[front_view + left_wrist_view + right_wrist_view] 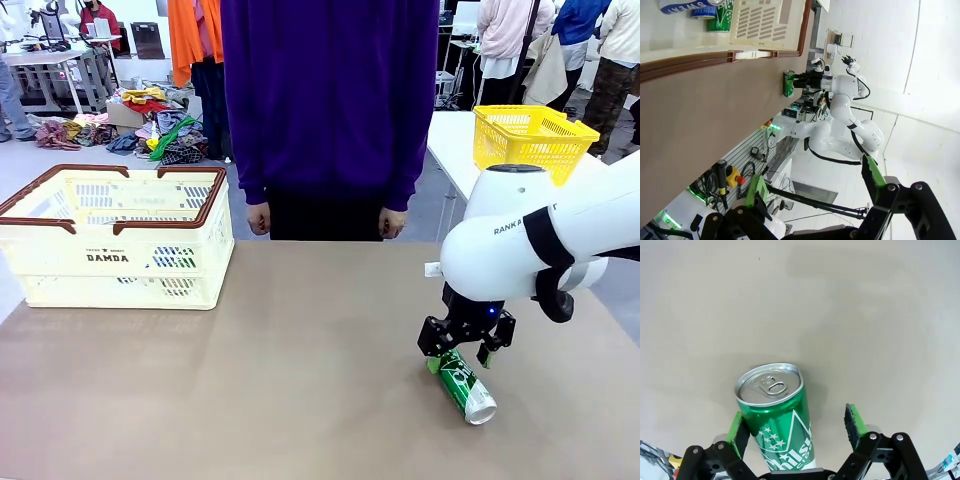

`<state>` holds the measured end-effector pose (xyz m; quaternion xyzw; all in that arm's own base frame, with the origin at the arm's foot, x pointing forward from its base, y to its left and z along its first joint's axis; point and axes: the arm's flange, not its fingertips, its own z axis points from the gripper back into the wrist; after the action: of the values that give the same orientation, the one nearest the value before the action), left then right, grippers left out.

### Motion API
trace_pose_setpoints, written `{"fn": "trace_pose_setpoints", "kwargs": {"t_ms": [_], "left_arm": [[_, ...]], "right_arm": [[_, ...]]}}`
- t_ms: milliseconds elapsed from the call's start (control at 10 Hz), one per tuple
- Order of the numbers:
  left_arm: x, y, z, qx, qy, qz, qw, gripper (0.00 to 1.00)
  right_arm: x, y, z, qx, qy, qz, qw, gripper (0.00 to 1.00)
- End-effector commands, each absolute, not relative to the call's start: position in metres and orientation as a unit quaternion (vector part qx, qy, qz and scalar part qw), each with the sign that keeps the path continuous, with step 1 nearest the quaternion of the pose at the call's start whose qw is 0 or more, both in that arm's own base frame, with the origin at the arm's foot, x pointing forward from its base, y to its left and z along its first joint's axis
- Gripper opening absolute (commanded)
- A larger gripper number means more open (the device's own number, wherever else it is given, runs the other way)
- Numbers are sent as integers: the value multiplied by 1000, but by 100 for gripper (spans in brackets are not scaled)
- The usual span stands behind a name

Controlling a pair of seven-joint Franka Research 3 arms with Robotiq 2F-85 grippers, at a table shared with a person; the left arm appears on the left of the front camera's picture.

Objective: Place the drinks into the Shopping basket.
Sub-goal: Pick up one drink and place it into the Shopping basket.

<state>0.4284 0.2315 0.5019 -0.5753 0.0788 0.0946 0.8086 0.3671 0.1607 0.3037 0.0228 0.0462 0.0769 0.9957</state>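
On the near right of the brown worktop [280,380] a slim green aluminium can with white lettering and silver ends [462,385] lies on its side, its pull-tab end pointing toward the far left. The right hand [466,347] of the white robot arm is lowered over the can's far end, and in the right wrist view the can [777,420] sits between the two green pads: the left pad [735,427] looks to be touching or just beside the can's wall, while the other pad stands apart from it with bare worktop showing between, so the hand is spread wide and not clamped on the can. On the far left of the worktop stands the large cream-white slotted plastic shopping basket with reddish-brown rim and handles [120,262], marked DAMDA on its near side. The left wrist view looks past the left hand [815,192], whose green-padded fingers are spread apart and grasp nothing, and shows a blue can with white lettering [685,6] and what seems to be another green can [722,17] lying inside the basket. A person in a purple top [330,100] stands at the far edge, hands hanging at their sides.
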Motion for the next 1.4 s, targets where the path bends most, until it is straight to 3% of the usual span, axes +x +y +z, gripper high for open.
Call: {"fn": "trace_pose_setpoints", "kwargs": {"t_ms": [0, 200, 300, 400, 1100, 1300], "left_arm": [[425, 230, 505, -576, 85, 97, 808, 100], [425, 230, 505, -576, 85, 97, 808, 100], [425, 230, 505, -576, 85, 97, 808, 100], [425, 230, 505, -576, 85, 97, 808, 100], [425, 230, 505, -576, 85, 97, 808, 100], [425, 230, 505, -576, 85, 97, 808, 100]], "right_arm": [[351, 159, 295, 10, 34, 74, 997, 100], [350, 160, 295, 20, 44, 77, 996, 100], [350, 160, 294, 21, 54, 78, 995, 40], [351, 161, 294, 22, 56, 79, 995, 0], [351, 164, 294, 33, 64, 89, 993, 0], [355, 164, 333, 47, 76, 39, 995, 0]]}}
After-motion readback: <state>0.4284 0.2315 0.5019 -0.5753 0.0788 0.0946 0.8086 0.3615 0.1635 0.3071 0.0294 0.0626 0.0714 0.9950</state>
